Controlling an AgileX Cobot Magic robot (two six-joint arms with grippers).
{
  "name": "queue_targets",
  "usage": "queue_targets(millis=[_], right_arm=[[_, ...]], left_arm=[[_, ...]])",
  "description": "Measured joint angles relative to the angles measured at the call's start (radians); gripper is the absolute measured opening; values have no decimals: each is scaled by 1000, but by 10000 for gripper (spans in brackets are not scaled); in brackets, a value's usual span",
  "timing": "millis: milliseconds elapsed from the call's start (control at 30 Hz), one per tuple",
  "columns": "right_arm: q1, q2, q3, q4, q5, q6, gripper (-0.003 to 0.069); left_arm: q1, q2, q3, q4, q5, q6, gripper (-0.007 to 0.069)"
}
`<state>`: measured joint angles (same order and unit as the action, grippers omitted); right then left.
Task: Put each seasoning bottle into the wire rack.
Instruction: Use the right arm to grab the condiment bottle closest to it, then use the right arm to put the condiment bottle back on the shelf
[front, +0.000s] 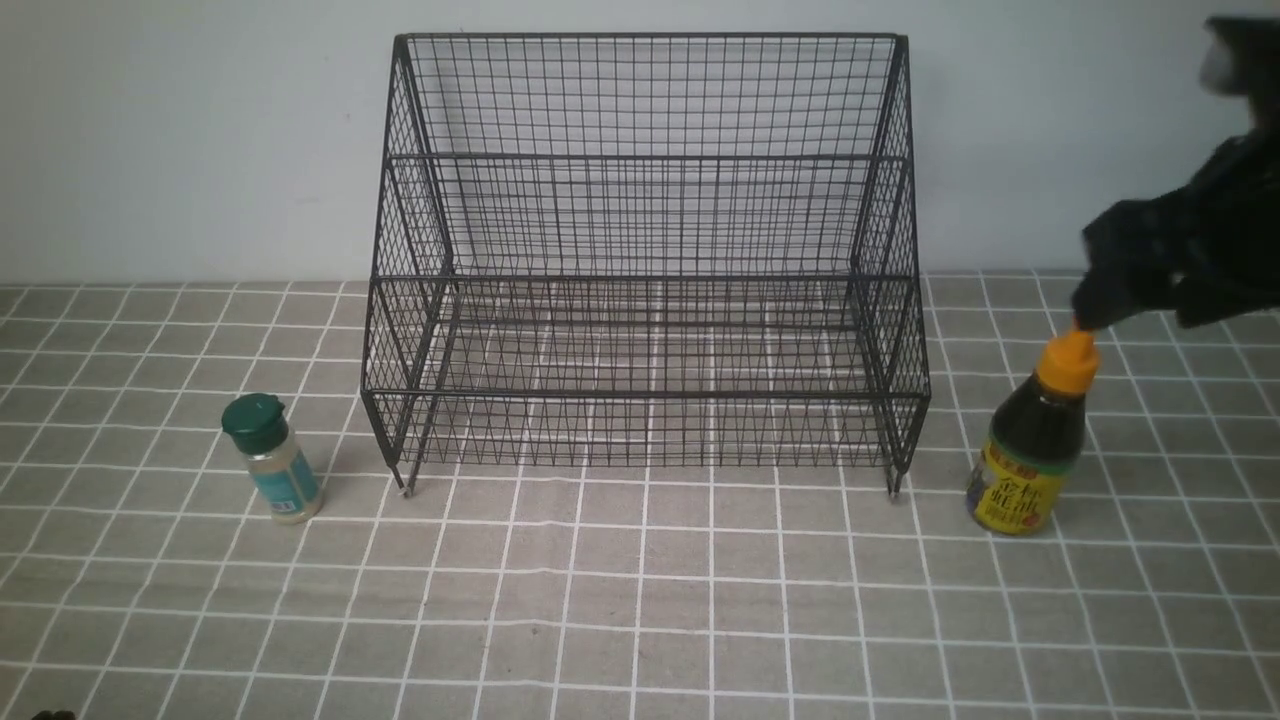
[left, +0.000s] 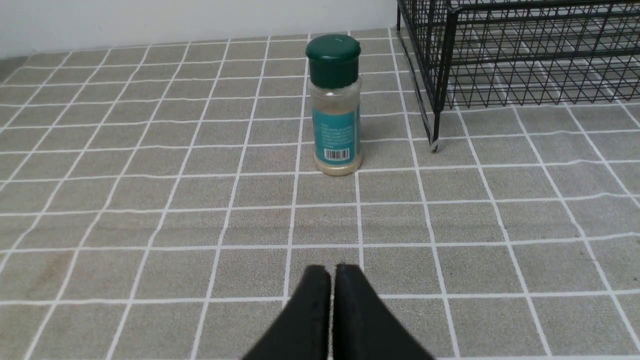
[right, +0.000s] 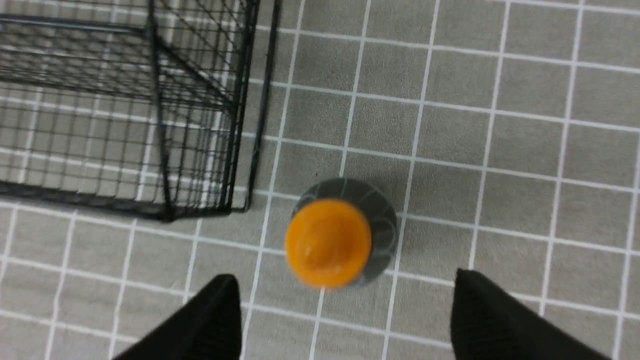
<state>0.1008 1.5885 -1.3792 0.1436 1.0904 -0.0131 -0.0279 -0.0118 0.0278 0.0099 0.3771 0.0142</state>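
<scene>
I count two seasoning bottles: one tall dark bottle (front: 1030, 450) with an orange cap and one short shaker (front: 275, 460) with a green lid. There is one wire rack (front: 645, 260), with two tiers. Two grippers of mine show: one left gripper (left: 332, 272), one right gripper (right: 344, 277).

I see the shaker (front: 272, 458) standing on the bench (front: 640, 620) left of the wire rack (front: 645, 260), the tall bottle (front: 1030, 450) to its right.

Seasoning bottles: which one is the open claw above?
The tall dark bottle with the orange cap, right of the wire rack: the right claw spreads above it. The green-lidded shaker has none over it.
</scene>
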Motion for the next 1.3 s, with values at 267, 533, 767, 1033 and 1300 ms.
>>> queue_targets(millis=[267,533,767,1033,1300], right_arm=[[0,155,-2,54,-54,-39,479],[1,149,-5,-2,-34,-49,298],[1,43,-125,-10,93,-51,298],[64,-60,-388,64,183,-79,298],[256,3,-415,58,190,-85,298]], left_arm=[[0,0,0,0,0,0,-7],[0,0,0,0,0,0,-7],[0,0,0,0,0,0,-7],[0,0,0,0,0,0,-7],[0,0,0,0,0,0,-7]])
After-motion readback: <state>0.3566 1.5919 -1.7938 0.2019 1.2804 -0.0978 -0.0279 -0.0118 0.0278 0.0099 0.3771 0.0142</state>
